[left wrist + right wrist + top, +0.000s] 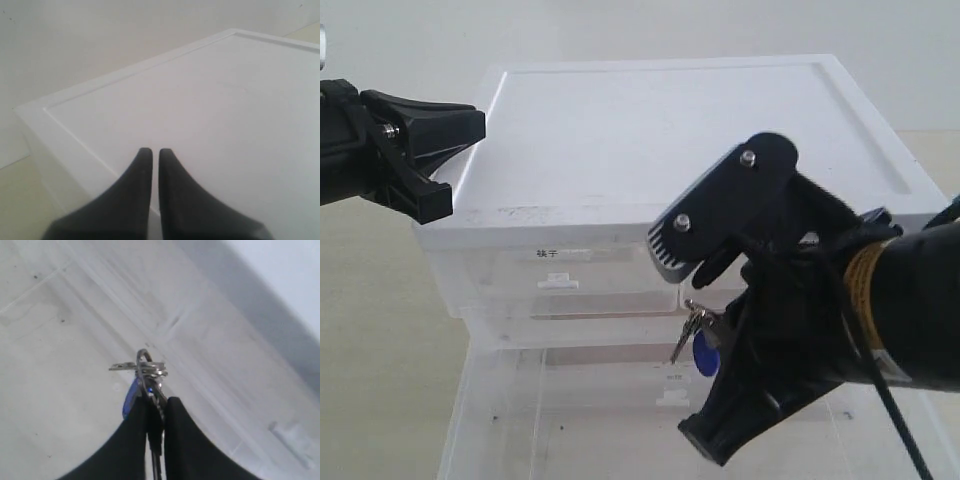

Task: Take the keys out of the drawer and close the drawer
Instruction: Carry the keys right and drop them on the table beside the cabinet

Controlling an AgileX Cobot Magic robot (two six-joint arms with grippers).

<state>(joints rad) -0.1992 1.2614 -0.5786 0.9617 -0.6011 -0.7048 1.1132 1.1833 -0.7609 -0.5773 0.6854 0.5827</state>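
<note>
My right gripper (pixel 156 402) is shut on the keys (pixel 145 369). The ring and silver keys stick out past its tips, and the blue fob (pixel 131 395) lies against one finger. In the exterior view the keys (pixel 697 328) hang from the right gripper (pixel 705 305) above the pulled-out translucent drawer (pixel 460 420), clear of its floor (pixel 55 370). The grey tag does not show. My left gripper (pixel 465 165) is shut and holds nothing. It hovers at the left side of the white cabinet top (pixel 210 95), with its fingertips (pixel 145 152) over the edge.
The cabinet top (pixel 670 130) is flat with a raised rim. Below it sit the two half-width top drawers, the left one (pixel 557 282) with a white tab and a label. A second white tab (pixel 670 397) shows through the open drawer's plastic.
</note>
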